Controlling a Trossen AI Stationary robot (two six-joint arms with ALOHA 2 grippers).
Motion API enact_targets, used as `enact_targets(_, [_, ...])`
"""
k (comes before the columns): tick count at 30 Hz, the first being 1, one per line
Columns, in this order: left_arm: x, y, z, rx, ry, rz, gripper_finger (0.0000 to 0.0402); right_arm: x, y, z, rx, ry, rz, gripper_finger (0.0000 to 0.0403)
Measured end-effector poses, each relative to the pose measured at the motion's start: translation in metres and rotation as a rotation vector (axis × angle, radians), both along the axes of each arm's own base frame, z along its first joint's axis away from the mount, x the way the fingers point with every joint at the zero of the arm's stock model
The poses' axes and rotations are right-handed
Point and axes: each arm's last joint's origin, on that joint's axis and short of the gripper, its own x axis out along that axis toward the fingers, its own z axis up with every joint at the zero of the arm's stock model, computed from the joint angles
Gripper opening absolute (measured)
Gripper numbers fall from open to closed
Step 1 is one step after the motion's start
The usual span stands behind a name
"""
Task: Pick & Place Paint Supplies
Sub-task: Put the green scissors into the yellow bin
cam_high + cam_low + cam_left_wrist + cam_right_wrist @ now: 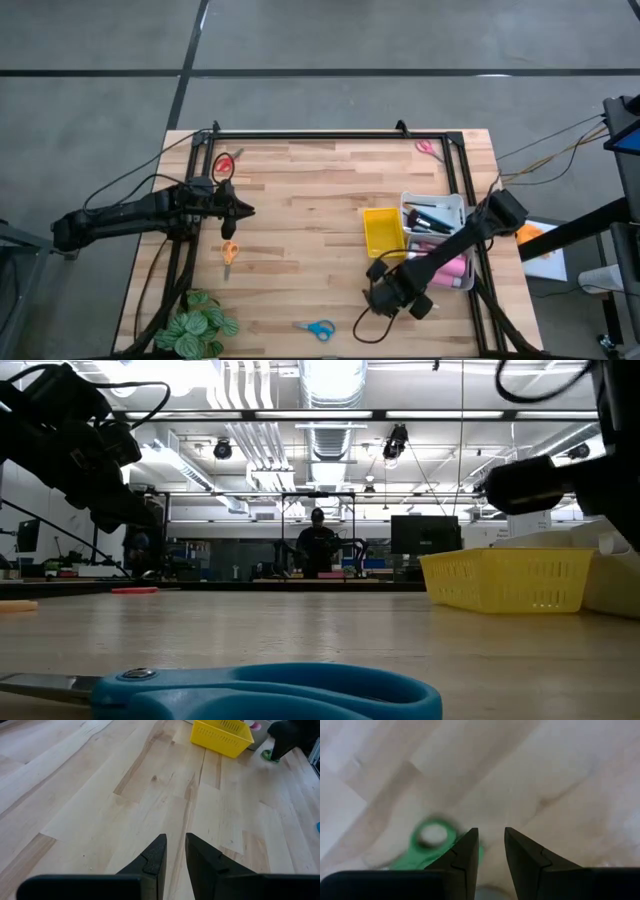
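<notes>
My right gripper (491,845) points down, open by a narrow gap, just above green-handled scissors (432,836) on the wood near the table's front right. One handle ring shows beside one finger, and nothing lies between the fingers. In the high view that arm (400,285) hides the scissors; the left wrist view shows them (270,756) under it. My left gripper (176,850) hovers over the table's left side (245,211), narrowly open with nothing in it. Red (222,165), orange (229,252), blue (316,328) and pink (428,148) scissors lie flat on the table.
A yellow tray (383,214) stands right of centre. Beside it, two white trays hold brushes and pink bottles (452,268). A leafy plant (200,325) sits at the front left corner. A black frame runs along the table's edges. Bare wood lies in the middle.
</notes>
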Motion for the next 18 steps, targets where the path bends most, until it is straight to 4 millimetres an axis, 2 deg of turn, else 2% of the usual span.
enact_targets(3, [0.0,0.0,0.0,0.0,0.0,0.0,0.0072,-0.001,-0.001,-0.005,-0.056,0.033,-0.017,0.0093])
enact_targets(11, [0.0,0.0,0.0,-0.002,0.005,0.0,0.0072,-0.004,0.003,0.005,0.006,0.058,-0.036,0.0093])
enact_targets(18, [0.0,0.0,-0.001,-0.002,0.007,0.0,0.0072,-0.011,0.004,-0.006,-0.009,0.07,-0.02,0.0093])
